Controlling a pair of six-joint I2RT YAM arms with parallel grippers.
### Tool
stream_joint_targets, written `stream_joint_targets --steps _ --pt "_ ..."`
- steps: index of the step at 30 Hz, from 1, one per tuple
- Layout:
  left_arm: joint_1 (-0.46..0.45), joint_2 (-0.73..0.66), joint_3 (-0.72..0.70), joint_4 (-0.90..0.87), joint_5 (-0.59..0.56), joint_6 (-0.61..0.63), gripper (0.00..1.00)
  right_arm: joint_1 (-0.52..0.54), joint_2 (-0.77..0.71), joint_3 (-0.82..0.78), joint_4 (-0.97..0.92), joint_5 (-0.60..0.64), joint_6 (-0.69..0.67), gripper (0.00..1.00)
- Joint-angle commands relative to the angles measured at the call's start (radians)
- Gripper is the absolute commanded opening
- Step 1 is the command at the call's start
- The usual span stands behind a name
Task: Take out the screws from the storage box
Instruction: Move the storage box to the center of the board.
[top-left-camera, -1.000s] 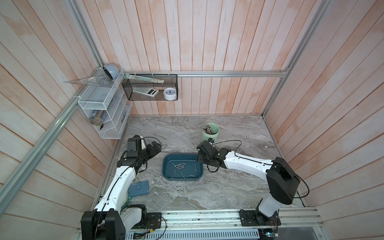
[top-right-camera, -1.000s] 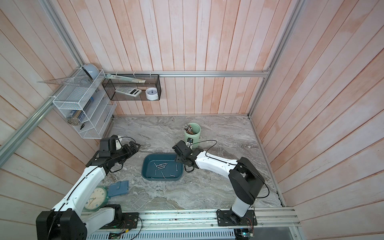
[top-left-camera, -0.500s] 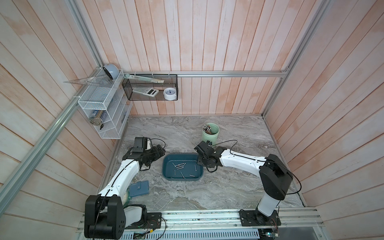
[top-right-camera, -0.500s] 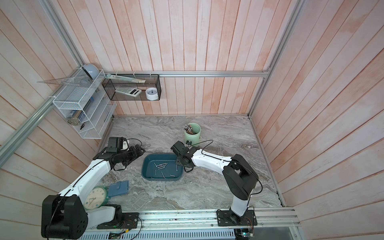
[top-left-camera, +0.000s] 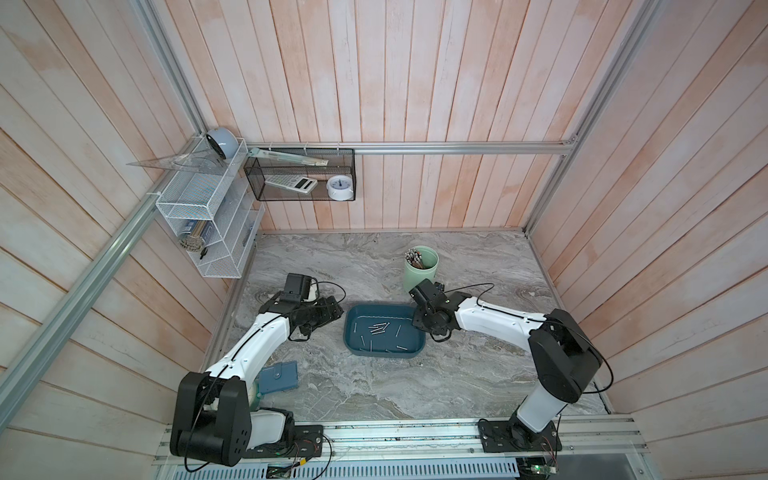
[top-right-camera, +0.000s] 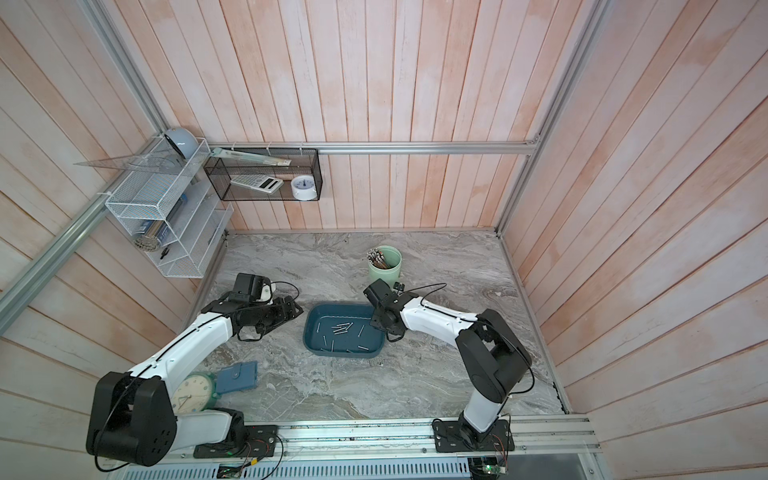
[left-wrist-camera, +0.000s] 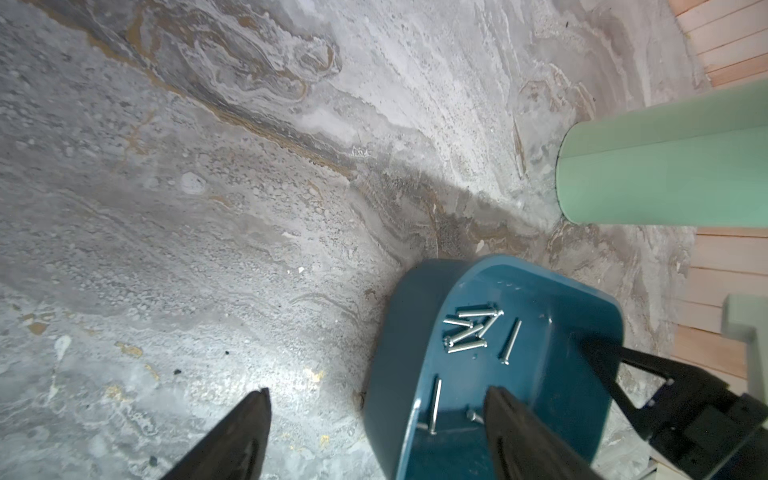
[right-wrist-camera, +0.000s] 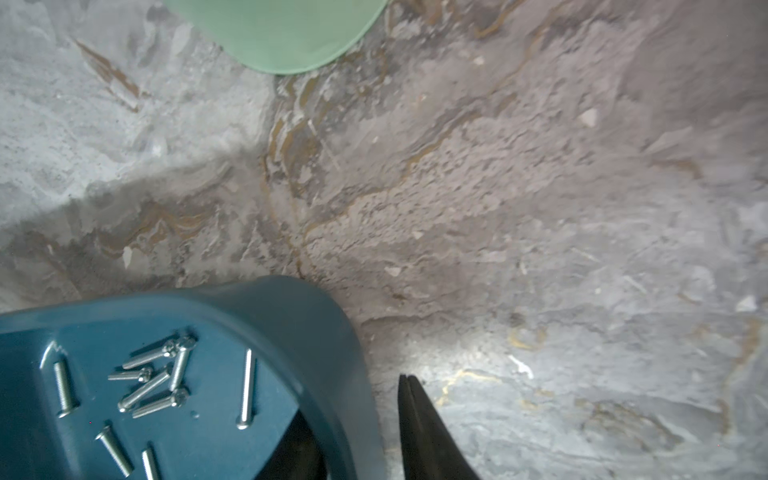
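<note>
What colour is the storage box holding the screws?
Dark teal-blue storage box; clearest in the left wrist view.

Loose silver screws (top-left-camera: 376, 328) flat inside teal storage box (top-left-camera: 348, 332)

Storage box (top-left-camera: 384, 353): table (top-left-camera: 478, 374) centre; screws (top-left-camera: 376, 328) inside. Cup (top-left-camera: 420, 272): far-right of box, sticks (top-left-camera: 413, 257) inside. Case (top-left-camera: 279, 376): near-left. Alarm clock (top-right-camera: 193, 392): left of case.

Both arms have closed in on the box (top-left-camera: 382, 353): the left gripper (left-wrist-camera: 378, 397) has swung in to straddle its left wall, the right gripper (top-left-camera: 416, 322) has dropped over its right wall, and both pairs of jaws have narrowed.
</note>
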Motion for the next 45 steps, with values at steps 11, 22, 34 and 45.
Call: stream_joint_targets --steps 11,22,34,45 --pt "-0.103 0.048 0.044 -0.007 0.010 0.040 0.82 -0.143 -0.013 0.007 0.057 -0.097 -0.147 0.32" --pt "-0.175 0.015 0.111 0.033 -0.129 0.026 0.81 -0.146 -0.111 0.017 -0.006 -0.013 -0.199 0.35" --pt "-0.210 0.130 0.150 0.102 -0.060 -0.018 0.72 -0.058 -0.400 0.002 -0.073 0.015 -0.323 0.39" --pt "-0.206 0.138 0.155 0.101 -0.074 -0.057 0.72 0.132 0.024 0.279 -0.159 0.037 -0.301 0.35"
